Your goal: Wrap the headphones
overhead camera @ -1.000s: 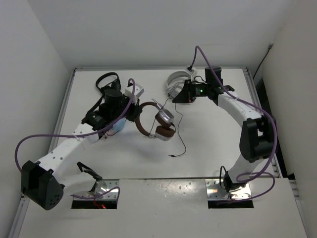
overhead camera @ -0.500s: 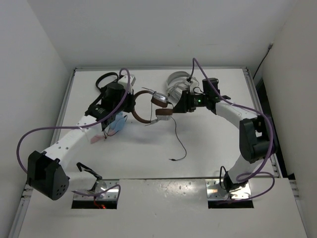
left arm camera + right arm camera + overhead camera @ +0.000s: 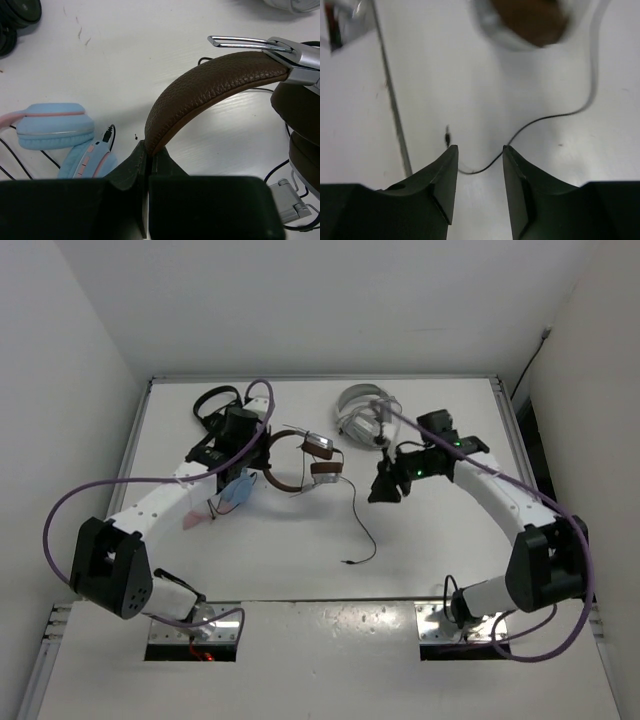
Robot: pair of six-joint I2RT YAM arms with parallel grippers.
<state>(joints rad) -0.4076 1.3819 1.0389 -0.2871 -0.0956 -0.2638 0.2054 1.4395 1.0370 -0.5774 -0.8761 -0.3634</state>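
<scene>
Holding the headphones [image 3: 300, 460] by the brown headband [image 3: 210, 80], the left end effector [image 3: 147, 150] is clamped tight on the padding. The pair sits left of centre toward the rear of the tabletop [image 3: 430, 550].

Likely light, with a springy band, soft pads and hinged cups that may swing. The thin black cable [image 3: 358, 510] trails forward, limp and slippery; best pinched on the loose run near the cups.

Black pair [image 3: 215, 405] at rear left. Blue-and-pink pair [image 3: 55, 125] just beside the grip, and its own wires could tangle. White pair [image 3: 360, 410] close behind.

Right end effector [image 3: 480, 165] hovers over the cable, jaws partly apart, nothing in them.
</scene>
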